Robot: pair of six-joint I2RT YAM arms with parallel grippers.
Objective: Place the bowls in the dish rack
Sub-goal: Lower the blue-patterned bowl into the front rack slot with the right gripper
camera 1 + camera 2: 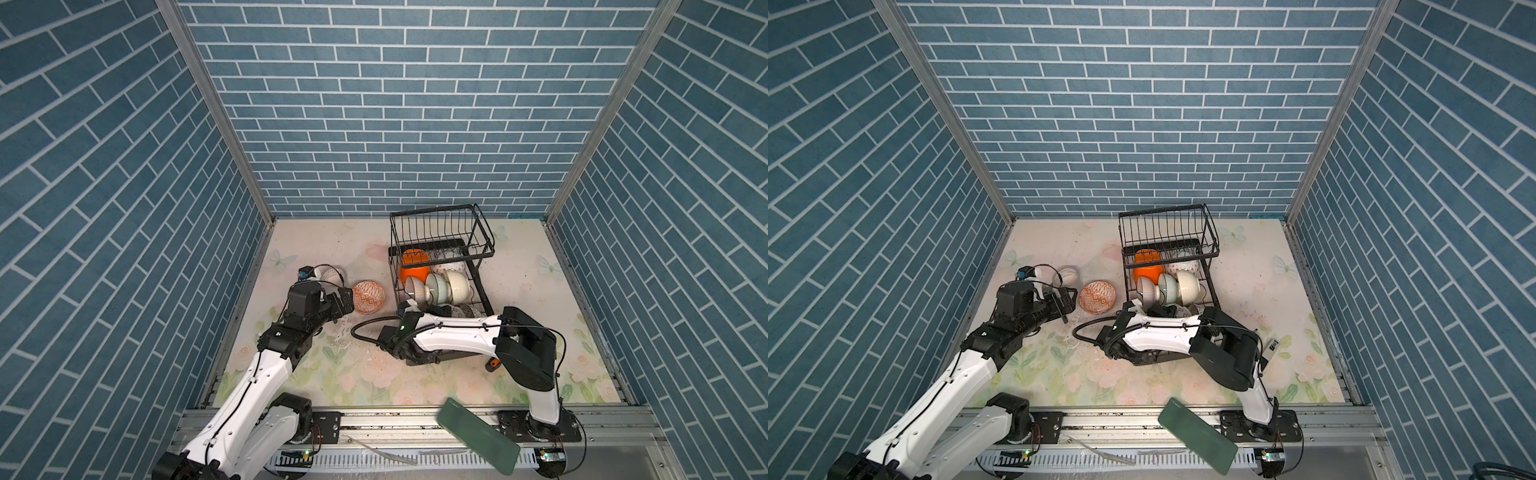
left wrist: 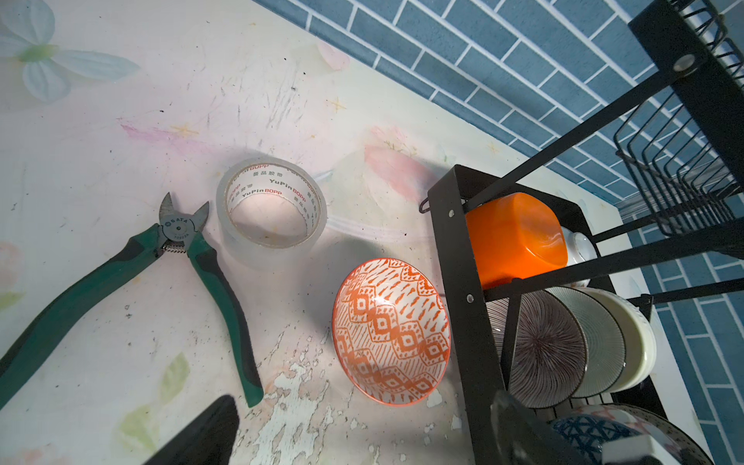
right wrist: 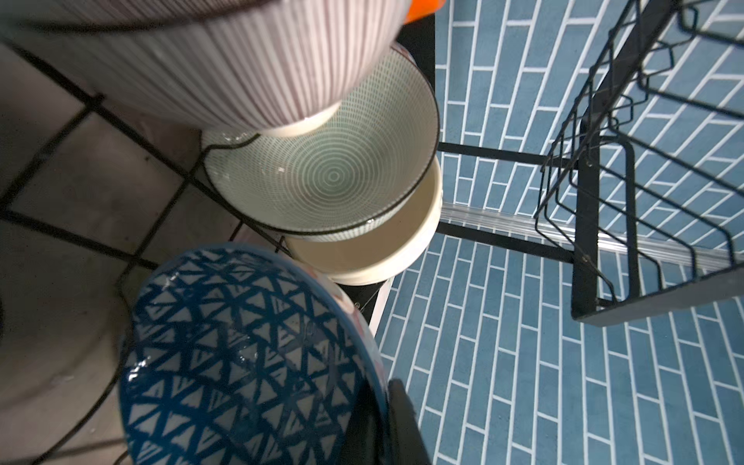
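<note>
An orange-patterned bowl (image 1: 368,297) (image 1: 1097,297) (image 2: 390,330) sits upright on the table, just left of the black wire dish rack (image 1: 392,266) (image 1: 1124,266) (image 2: 455,249). My left gripper (image 1: 347,305) (image 1: 1069,301) (image 2: 368,422) is open just short of it, with nothing between its fingers. The lower tier holds an orange plastic bowl (image 1: 413,266), a striped bowl (image 1: 413,289), a pale green bowl (image 3: 330,177) and a cream bowl (image 1: 457,284), all on edge. My right gripper (image 3: 386,422) is shut on the rim of a blue-patterned bowl (image 3: 241,354) at the rack's front end.
A clear tape roll (image 2: 271,205) (image 1: 330,274) and green-handled cutters (image 2: 193,249) lie left of the patterned bowl. A dark green flat object (image 1: 478,436) rests on the front rail. A small orange-and-black tool (image 1: 492,365) lies by the right arm. The upper basket (image 3: 583,225) holds nothing.
</note>
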